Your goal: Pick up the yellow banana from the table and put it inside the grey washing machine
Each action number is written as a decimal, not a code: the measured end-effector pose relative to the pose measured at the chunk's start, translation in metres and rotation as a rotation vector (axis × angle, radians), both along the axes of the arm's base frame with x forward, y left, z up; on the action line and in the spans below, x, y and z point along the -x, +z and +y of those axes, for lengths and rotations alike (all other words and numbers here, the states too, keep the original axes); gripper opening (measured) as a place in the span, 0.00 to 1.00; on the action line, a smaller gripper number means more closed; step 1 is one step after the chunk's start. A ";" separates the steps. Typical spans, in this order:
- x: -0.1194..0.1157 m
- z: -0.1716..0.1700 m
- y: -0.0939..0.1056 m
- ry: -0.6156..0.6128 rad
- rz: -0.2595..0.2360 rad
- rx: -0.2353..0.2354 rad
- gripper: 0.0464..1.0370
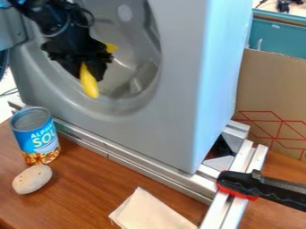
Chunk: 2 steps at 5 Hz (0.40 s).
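At eleven o'clock, the pincer (94,67) pinches a yellow banana (89,83) at the grey machine's round opening (133,67). The grasp looks done, the release not. On the tabletop (87,179), a soup can (39,141) stands at eight o'clock, a potato (32,179) on its six-o'clock side.

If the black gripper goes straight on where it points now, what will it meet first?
Probably the lower rim of the grey round opening; the yellow item in the gripper would touch it first. Depth is unclear, so it may be the inner wall instead.
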State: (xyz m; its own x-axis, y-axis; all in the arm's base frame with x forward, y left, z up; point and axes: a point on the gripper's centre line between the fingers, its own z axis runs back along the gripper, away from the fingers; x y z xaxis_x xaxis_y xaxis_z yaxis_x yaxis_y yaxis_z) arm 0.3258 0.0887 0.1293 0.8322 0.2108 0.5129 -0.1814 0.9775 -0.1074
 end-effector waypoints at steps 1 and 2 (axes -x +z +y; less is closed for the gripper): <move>-0.015 0.002 -0.011 0.081 -0.013 0.041 0.49; -0.027 0.000 -0.019 0.128 -0.027 0.111 0.49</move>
State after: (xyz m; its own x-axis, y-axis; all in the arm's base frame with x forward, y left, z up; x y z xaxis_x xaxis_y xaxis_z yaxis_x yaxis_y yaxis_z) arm 0.3525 0.0884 0.1105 0.7814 0.3709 0.5019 -0.2992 0.9284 -0.2202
